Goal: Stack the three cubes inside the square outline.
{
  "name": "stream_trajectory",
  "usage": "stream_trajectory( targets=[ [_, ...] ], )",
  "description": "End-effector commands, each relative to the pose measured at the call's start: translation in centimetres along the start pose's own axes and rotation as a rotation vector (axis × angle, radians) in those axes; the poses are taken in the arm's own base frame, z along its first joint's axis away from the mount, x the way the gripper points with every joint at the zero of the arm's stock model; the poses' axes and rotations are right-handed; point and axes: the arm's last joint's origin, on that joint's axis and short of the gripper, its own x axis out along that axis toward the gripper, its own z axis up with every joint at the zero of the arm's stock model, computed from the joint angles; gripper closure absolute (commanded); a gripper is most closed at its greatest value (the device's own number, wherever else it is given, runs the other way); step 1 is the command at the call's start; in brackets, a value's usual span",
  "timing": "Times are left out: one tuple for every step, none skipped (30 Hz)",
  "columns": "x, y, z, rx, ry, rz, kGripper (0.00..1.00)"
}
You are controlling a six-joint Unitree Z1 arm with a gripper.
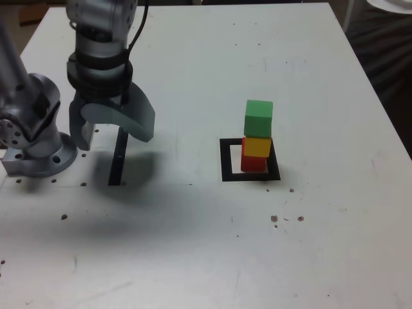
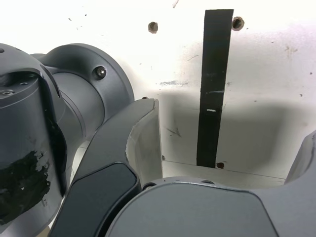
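In the exterior view the three cubes stand in one stack: the red cube (image 1: 253,163) at the bottom, the yellow cube (image 1: 257,147) on it, and the green cube (image 1: 259,118) on top, slightly twisted. The stack rests inside the square outline (image 1: 226,161), toward its right side. My gripper (image 1: 112,135) hangs far off at the exterior view's left, open and empty, its jaws spread wide above the table. The wrist view shows the gripper (image 2: 229,123) open with only bare table between its fingers (image 2: 143,143); no cube appears there.
A narrow black strip (image 1: 118,161) lies on the white table under the gripper, also in the wrist view as the black strip (image 2: 215,84). The arm's grey base (image 1: 35,151) is bolted at the exterior view's left edge. Small screw holes (image 2: 153,26) dot the table.
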Motion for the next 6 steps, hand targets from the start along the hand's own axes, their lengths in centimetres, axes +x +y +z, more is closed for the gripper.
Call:
stream_trajectory(
  targets=[
    [0.07,0.02,0.02,-0.004,0.003,0.0,0.01],
    [0.07,0.02,0.02,-0.003,0.003,0.0,0.01],
    [0.07,0.02,0.02,-0.003,0.003,0.0,0.01],
    [0.07,0.02,0.01,-0.003,0.003,0.0,0.01],
    [0.07,0.02,0.01,-0.003,0.003,0.001,0.01],
    [0.07,0.02,0.01,-0.003,0.002,0.001,0.01]
  ],
)
